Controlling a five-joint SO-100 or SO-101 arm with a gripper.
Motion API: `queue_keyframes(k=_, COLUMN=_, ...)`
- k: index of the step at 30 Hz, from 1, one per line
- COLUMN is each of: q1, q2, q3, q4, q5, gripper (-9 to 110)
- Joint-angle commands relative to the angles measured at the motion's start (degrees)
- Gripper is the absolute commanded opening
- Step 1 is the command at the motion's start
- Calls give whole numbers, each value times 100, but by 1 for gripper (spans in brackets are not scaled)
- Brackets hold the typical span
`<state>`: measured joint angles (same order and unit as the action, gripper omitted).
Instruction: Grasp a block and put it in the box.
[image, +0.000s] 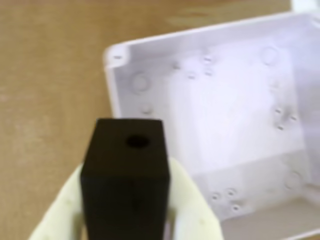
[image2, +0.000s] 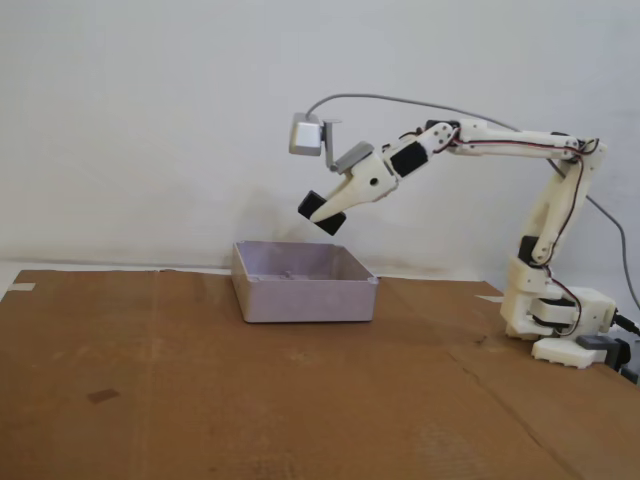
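A matte black block (image: 125, 175) with a small round hole in its end face fills the lower middle of the wrist view, clamped between my cream fingers (image: 192, 210). In the fixed view my gripper (image2: 328, 212) is shut on the block (image2: 322, 212) and hangs in the air above the box, tilted down to the left. The box (image2: 303, 295) is pale lavender-grey and stands on the cardboard. From the wrist camera its inside (image: 235, 115) lies open to the right of the block, and nothing lies in it.
Brown cardboard (image2: 200, 400) covers the table. The arm's base (image2: 560, 325) stands at the right, with a cable running off behind it. A grey camera module (image2: 306, 133) rides above the gripper. A white wall is behind.
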<state>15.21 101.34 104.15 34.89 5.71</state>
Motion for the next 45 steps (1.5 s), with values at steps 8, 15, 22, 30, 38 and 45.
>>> queue_keyframes(k=8, q1=817, q2=-334, q3=-694, q4=-105, q5=-70, gripper=0)
queue_keyframes(k=15, q1=923, q2=-1037, q3=-756, q4=-694, q5=-70, gripper=0)
queue_keyframes(k=22, q1=923, q2=-1591, q3=-765, q4=-1116, q5=-70, gripper=0)
queue_keyframes(k=30, q1=1028, q2=-2092, q3=-765, q4=-1529, q5=-70, gripper=0)
queue_keyframes(k=38, q1=1230, q2=-2435, q3=-765, q4=-1758, q5=-70, gripper=0)
queue_keyframes(k=45, q1=1362, q2=-2654, q3=-765, q4=-1802, q5=-70, gripper=0)
